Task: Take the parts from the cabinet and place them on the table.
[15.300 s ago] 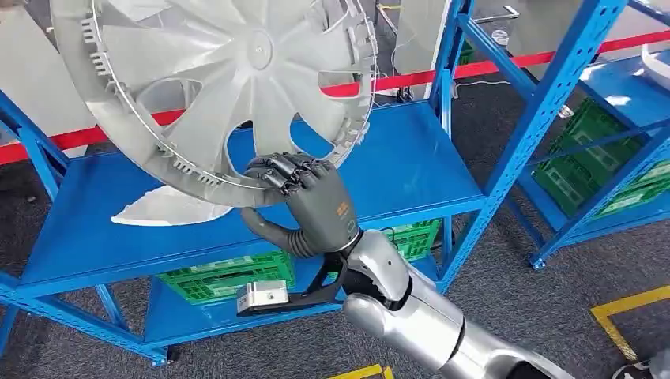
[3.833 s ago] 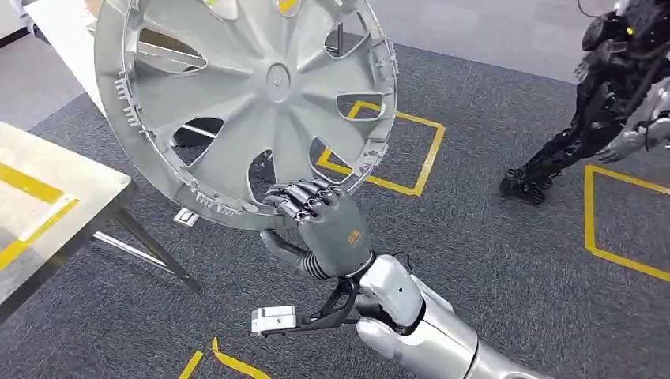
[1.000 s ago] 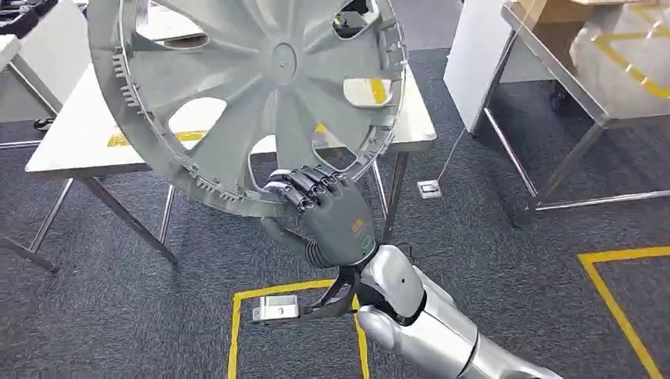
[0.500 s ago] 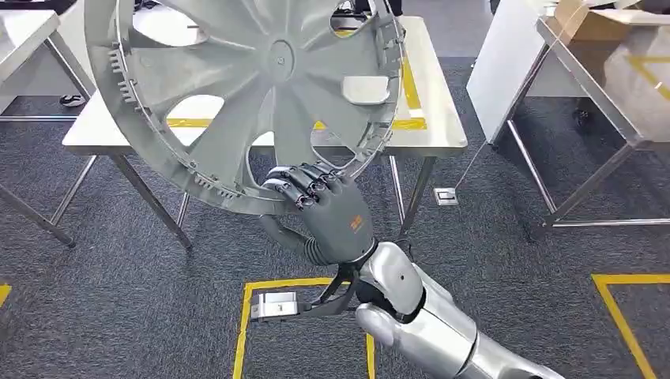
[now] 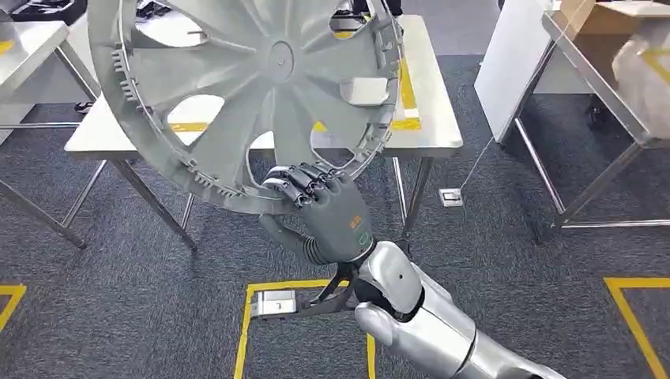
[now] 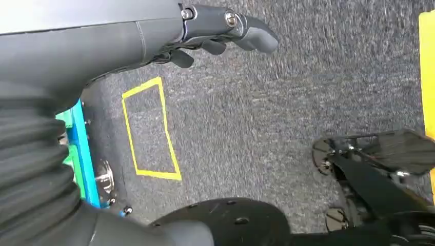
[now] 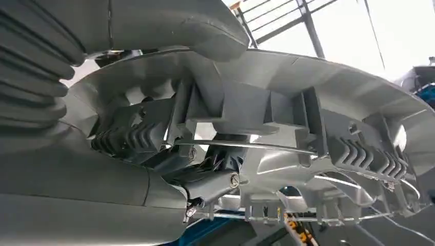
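A large grey wheel cover (image 5: 237, 87) with spokes and a clipped rim stands tilted in front of me in the head view. My right hand (image 5: 328, 213) grips its lower rim from below, fingers hooked over the edge. In the right wrist view the cover's ribbed inner rim (image 7: 287, 102) lies across my right hand (image 7: 102, 169), with the thumb pressed on it. Behind the cover stands a white-topped table (image 5: 427, 103) with yellow tape on it. My left hand (image 6: 205, 31) hangs over the carpet, its fingers loose and holding nothing.
A second table (image 5: 600, 87) and a white panel (image 5: 513, 63) stand at the right, another table (image 5: 31, 39) at the far left. Yellow tape squares (image 5: 245, 316) mark the grey carpet. A small floor box (image 5: 450, 197) lies beside the table leg. Blue shelving (image 6: 82, 148) edges the left wrist view.
The camera has turned from the blue shelving across the floor to the white table, which now sits nearly centred behind the cover. My right hand keeps the same hold.
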Robot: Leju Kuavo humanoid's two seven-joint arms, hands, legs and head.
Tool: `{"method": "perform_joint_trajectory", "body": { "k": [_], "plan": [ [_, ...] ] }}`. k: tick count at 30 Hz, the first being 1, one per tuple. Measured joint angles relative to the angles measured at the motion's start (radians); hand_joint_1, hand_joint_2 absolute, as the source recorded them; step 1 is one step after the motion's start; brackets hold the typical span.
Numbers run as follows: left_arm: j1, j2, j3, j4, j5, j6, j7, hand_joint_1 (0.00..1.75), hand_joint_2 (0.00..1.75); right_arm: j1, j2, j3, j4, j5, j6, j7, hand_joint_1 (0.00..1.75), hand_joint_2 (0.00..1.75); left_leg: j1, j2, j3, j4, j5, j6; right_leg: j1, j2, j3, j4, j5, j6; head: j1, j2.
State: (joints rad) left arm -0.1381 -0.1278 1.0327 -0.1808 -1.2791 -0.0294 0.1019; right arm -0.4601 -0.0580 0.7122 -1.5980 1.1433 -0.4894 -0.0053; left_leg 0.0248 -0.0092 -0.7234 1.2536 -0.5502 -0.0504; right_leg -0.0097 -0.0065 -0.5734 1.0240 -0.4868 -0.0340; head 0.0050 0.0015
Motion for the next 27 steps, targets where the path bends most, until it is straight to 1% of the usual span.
{"method": "perform_joint_trajectory", "body": {
  "k": [1,2,3,4,5,6,7,8,9,10,11,12,13,14,15,16,17,18,19,20,21,22,23,24,25,26,27],
  "plan": [
    [0.002,0.000,0.001,0.000,0.000,0.001,0.000,0.00,1.75,0.000,0.002,0.000,0.002,0.001,0.000,-0.001,1.75,1.75,0.000,0.000,-0.040,0.072,-0.017,-0.001,0.002,-0.001,0.005,0.001,-0.004,-0.001,-0.001,0.000],
    [0.005,0.003,0.002,0.000,0.000,0.001,0.000,0.00,1.75,0.001,0.002,0.001,0.005,0.000,0.000,-0.001,1.75,1.75,0.000,0.000,-0.060,0.097,-0.010,-0.001,0.003,-0.001,0.012,0.001,-0.010,-0.001,0.000,0.000],
    [0.008,0.004,0.005,0.000,0.000,0.001,0.000,0.00,1.75,0.001,0.002,0.001,0.008,-0.001,0.000,0.000,1.75,1.75,0.000,0.000,-0.052,0.069,0.023,0.001,0.003,0.000,0.021,0.001,-0.017,0.002,0.000,0.000],
    [0.010,0.006,0.008,0.000,0.000,0.001,0.000,0.00,1.75,0.000,0.002,0.001,0.011,-0.003,0.000,0.001,1.75,1.75,0.000,0.001,-0.022,0.000,0.071,0.004,0.003,0.000,0.031,0.001,-0.024,0.004,0.000,0.000],
    [0.012,0.008,0.008,0.000,0.001,0.001,-0.001,0.00,1.75,0.000,0.002,0.001,0.013,-0.003,-0.002,0.001,1.75,1.75,0.000,0.004,0.021,-0.092,0.121,0.008,0.002,-0.001,0.043,0.001,-0.033,0.007,0.000,0.000],
    [0.013,0.010,0.008,0.000,0.001,0.001,-0.001,0.00,1.75,0.000,0.002,0.001,0.014,-0.003,-0.002,0.000,1.75,1.75,0.000,0.010,0.061,-0.181,0.159,0.012,0.002,-0.002,0.055,0.001,-0.042,0.011,0.000,0.000],
    [0.012,0.011,0.010,0.000,0.001,0.001,-0.002,0.00,1.75,-0.002,0.003,0.001,0.017,-0.003,-0.003,-0.001,1.75,1.75,-0.012,0.015,0.079,-0.205,0.125,0.017,0.009,-0.003,0.056,0.001,-0.051,0.021,-0.003,0.000],
    [0.011,0.010,0.010,0.000,0.001,0.001,-0.002,0.00,1.75,-0.005,0.003,0.001,0.018,-0.003,-0.004,-0.002,1.75,1.75,-0.011,0.014,0.087,-0.209,0.119,0.030,0.008,-0.002,0.056,-0.001,-0.054,0.027,-0.003,0.000],
    [0.011,0.010,0.011,0.000,0.002,0.001,-0.005,0.00,1.75,-0.008,0.004,0.001,0.019,-0.003,-0.004,-0.002,1.75,1.75,-0.014,0.012,0.086,-0.214,0.115,0.035,0.008,-0.004,0.060,-0.006,-0.056,0.032,-0.001,0.000],
    [0.012,0.010,0.011,0.000,0.002,0.001,-0.006,0.00,1.75,-0.010,0.005,0.002,0.022,-0.004,-0.004,-0.002,1.75,1.75,-0.011,0.011,0.087,-0.216,0.109,0.045,0.008,-0.004,0.065,0.004,-0.049,0.039,0.000,0.000],
    [0.013,0.010,0.013,0.000,0.003,0.001,-0.007,0.00,1.75,-0.011,0.007,0.002,0.022,-0.005,-0.004,-0.001,1.75,1.75,-0.011,0.007,0.099,-0.217,0.104,0.054,0.007,-0.004,0.067,0.012,-0.046,0.042,-0.002,0.000],
    [0.015,0.010,0.013,0.000,0.003,0.001,-0.008,0.00,1.75,-0.011,0.008,0.002,0.023,-0.006,-0.004,0.001,1.75,1.75,-0.007,0.003,0.109,-0.225,0.100,0.059,0.003,-0.003,0.046,0.045,-0.043,0.046,0.002,0.000],
    [0.015,0.010,0.014,0.000,0.003,0.001,-0.009,0.00,1.75,-0.015,0.008,0.002,0.023,-0.007,-0.005,-0.002,1.75,1.75,-0.007,0.003,0.121,-0.228,0.094,0.067,0.003,0.000,0.012,0.104,-0.039,0.050,0.004,0.000],
    [0.012,0.010,0.014,0.000,0.003,0.001,-0.010,0.00,1.75,-0.016,0.008,0.002,0.026,-0.006,-0.005,-0.003,1.75,1.75,-0.007,0.001,0.128,-0.229,0.087,0.071,0.002,0.001,-0.037,0.174,-0.053,0.054,0.005,0.000],
    [0.011,0.010,0.014,0.000,0.004,0.002,-0.010,0.00,1.75,-0.016,0.008,0.002,0.028,-0.006,-0.006,-0.003,1.75,1.75,-0.008,-0.002,0.138,-0.230,0.078,0.071,0.002,0.002,-0.089,0.242,-0.081,0.058,0.006,0.000],
    [0.012,0.010,0.015,0.000,0.005,0.004,-0.010,0.00,1.75,-0.016,0.008,0.002,0.029,-0.005,-0.009,-0.003,1.75,1.75,-0.008,-0.005,0.150,-0.230,0.067,0.070,0.002,0.003,-0.136,0.292,-0.113,0.060,0.007,0.000],
    [0.014,0.010,0.015,0.000,0.007,0.006,-0.009,0.00,1.75,-0.016,0.008,0.002,0.031,-0.005,-0.009,-0.004,1.75,1.75,-0.008,-0.007,0.163,-0.230,0.055,0.069,0.002,0.004,-0.166,0.309,-0.135,0.061,0.007,0.000],
    [0.014,0.010,0.016,0.000,0.009,0.007,-0.009,0.00,1.75,-0.015,0.008,0.002,0.033,-0.006,-0.009,-0.004,1.75,1.75,-0.008,-0.010,0.180,-0.230,0.043,0.068,0.002,0.004,-0.179,0.292,-0.136,0.059,0.007,0.000],
    [0.015,0.010,0.016,0.000,0.010,0.008,-0.009,0.00,1.75,-0.015,0.008,0.002,0.036,-0.008,-0.009,-0.002,1.75,1.75,-0.008,-0.012,0.198,-0.231,0.030,0.067,0.002,0.004,-0.177,0.246,-0.118,0.057,0.008,0.000],
    [0.015,0.010,0.016,0.000,0.010,0.008,-0.009,0.00,1.75,-0.015,0.008,0.002,0.039,-0.010,-0.009,-0.001,1.75,1.75,-0.008,-0.015,0.218,-0.231,0.014,0.065,0.002,0.004,-0.164,0.170,-0.067,0.052,0.009,0.000],
    [0.015,0.010,0.016,0.000,0.011,0.008,-0.009,0.00,1.75,-0.015,0.008,0.002,0.039,-0.009,-0.009,-0.003,1.75,1.75,-0.008,-0.015,0.236,-0.231,-0.001,0.062,0.004,0.004,-0.149,0.087,0.014,0.046,0.010,0.000],
    [0.018,0.010,0.016,0.001,0.011,0.008,-0.009,0.00,1.75,-0.015,0.008,0.002,0.042,-0.008,-0.009,-0.004,1.75,1.75,-0.010,-0.016,0.243,-0.229,-0.016,0.058,0.007,0.002,-0.144,0.015,0.120,0.039,0.011,0.000],
    [0.017,0.010,0.018,0.001,0.012,0.009,-0.009,0.00,1.75,-0.015,0.008,0.003,0.044,-0.005,-0.011,-0.005,1.75,1.75,-0.012,-0.021,0.259,-0.225,-0.032,0.050,0.013,0.003,-0.145,0.017,0.104,0.036,0.009,0.000],
    [0.016,0.010,0.018,0.000,0.012,0.010,-0.009,0.00,1.75,-0.015,0.008,0.003,0.044,-0.005,-0.013,-0.006,1.75,1.75,-0.011,-0.017,0.265,-0.234,-0.051,0.042,0.018,0.006,-0.127,0.021,0.092,0.032,0.010,0.000],
    [0.018,0.010,0.018,0.000,0.012,0.010,-0.009,0.00,1.75,-0.015,0.010,0.003,0.044,-0.006,-0.013,-0.005,1.75,1.75,-0.010,-0.015,0.295,-0.220,-0.042,0.032,0.015,0.011,-0.114,0.011,0.077,0.023,0.009,0.000],
    [0.016,0.010,0.018,-0.001,0.012,0.011,-0.010,0.00,1.75,-0.020,0.013,0.003,0.044,-0.008,-0.012,-0.003,1.75,1.75,-0.010,-0.014,0.299,-0.216,-0.032,0.027,0.017,0.010,-0.097,0.010,0.062,0.016,0.011,0.000],
    [0.012,0.012,0.019,-0.001,0.012,0.011,-0.010,0.00,1.75,-0.023,0.019,0.003,0.043,-0.010,-0.013,-0.002,1.75,1.75,-0.008,-0.010,0.288,-0.188,-0.029,0.023,0.011,0.013,-0.071,0.007,0.064,0.008,0.010,0.000]
  ]
}}
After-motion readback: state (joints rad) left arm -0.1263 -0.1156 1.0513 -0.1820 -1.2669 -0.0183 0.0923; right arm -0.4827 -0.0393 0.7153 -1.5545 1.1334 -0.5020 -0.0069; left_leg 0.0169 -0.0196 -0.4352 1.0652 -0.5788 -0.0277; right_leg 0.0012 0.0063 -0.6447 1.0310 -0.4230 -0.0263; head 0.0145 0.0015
